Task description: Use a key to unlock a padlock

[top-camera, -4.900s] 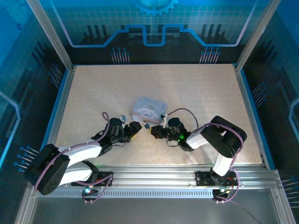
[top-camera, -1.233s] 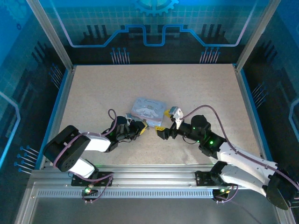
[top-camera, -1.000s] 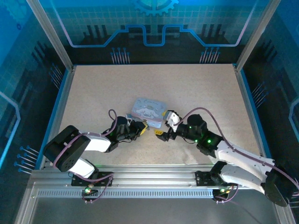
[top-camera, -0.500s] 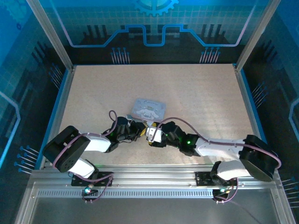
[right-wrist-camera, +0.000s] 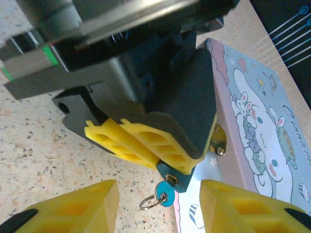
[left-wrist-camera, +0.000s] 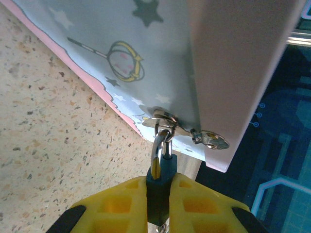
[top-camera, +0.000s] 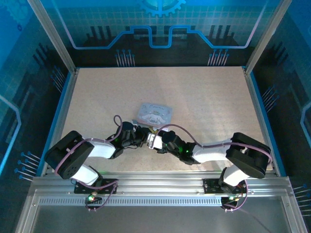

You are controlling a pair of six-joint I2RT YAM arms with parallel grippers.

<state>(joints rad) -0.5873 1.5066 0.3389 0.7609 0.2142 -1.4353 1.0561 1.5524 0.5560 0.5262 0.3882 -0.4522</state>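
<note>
Left gripper (left-wrist-camera: pixel 159 196) stays clenched on the padlock (left-wrist-camera: pixel 158 187). Right gripper (right-wrist-camera: pixel 160 213) has swung in to face it, jaws still apart but narrower, straddling the key (right-wrist-camera: pixel 166 199).

Tin box (left-wrist-camera: pixel 146 58) right behind padlock (left-wrist-camera: pixel 159 190)

- Left arm (top-camera: pixel 95 148) lies low, reaching toward three o'clock; left gripper (left-wrist-camera: pixel 158 194) pinched tight.
- Right arm (top-camera: pixel 218 149) is folded, reaching toward nine o'clock; right gripper (right-wrist-camera: pixel 159 199) has its fingers apart.

Speckled beige tabletop (top-camera: pixel 204 97), aluminium frame (top-camera: pixel 51 34), blue circuit-pattern walls (top-camera: pixel 194 19).
</note>
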